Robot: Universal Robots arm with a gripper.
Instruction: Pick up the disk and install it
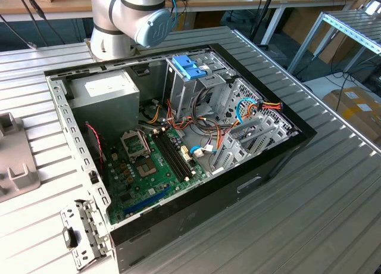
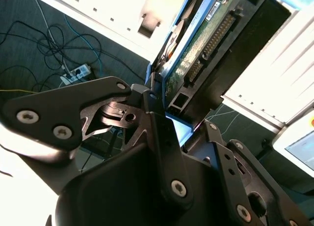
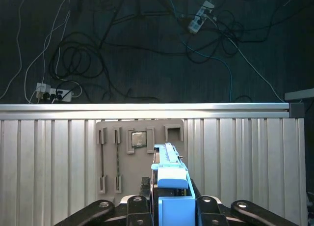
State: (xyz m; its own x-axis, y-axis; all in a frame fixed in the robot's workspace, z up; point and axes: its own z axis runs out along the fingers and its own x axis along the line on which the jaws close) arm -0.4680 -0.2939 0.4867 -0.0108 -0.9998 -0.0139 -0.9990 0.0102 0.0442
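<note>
My gripper [image 3: 170, 209] is shut on the disk [image 3: 169, 174], which I hold on edge between the black fingers [image 3: 136, 205]. In the first wrist view the disk's light-blue rail faces the camera. The disk hangs above the ribbed table, over a grey parts fixture [image 3: 110, 157]. In the second wrist view the disk [image 2: 206, 34] shows its green circuit board and connector pins, clamped at its near end by my gripper [image 2: 167, 113]. The open computer case [image 1: 280, 161] lies on the table in the exterior view, with a metal drive cage [image 1: 196, 86] topped by a blue tab.
Inside the case are a grey power-supply box [image 1: 107, 95], a green motherboard [image 1: 149, 167] and loose cables [image 1: 250, 110]. The arm's base [image 1: 131, 18] stands behind the case. A small chip [image 3: 138, 139] sits in the fixture. Beyond the table edge [image 3: 147, 107], cables and power strips lie on the floor.
</note>
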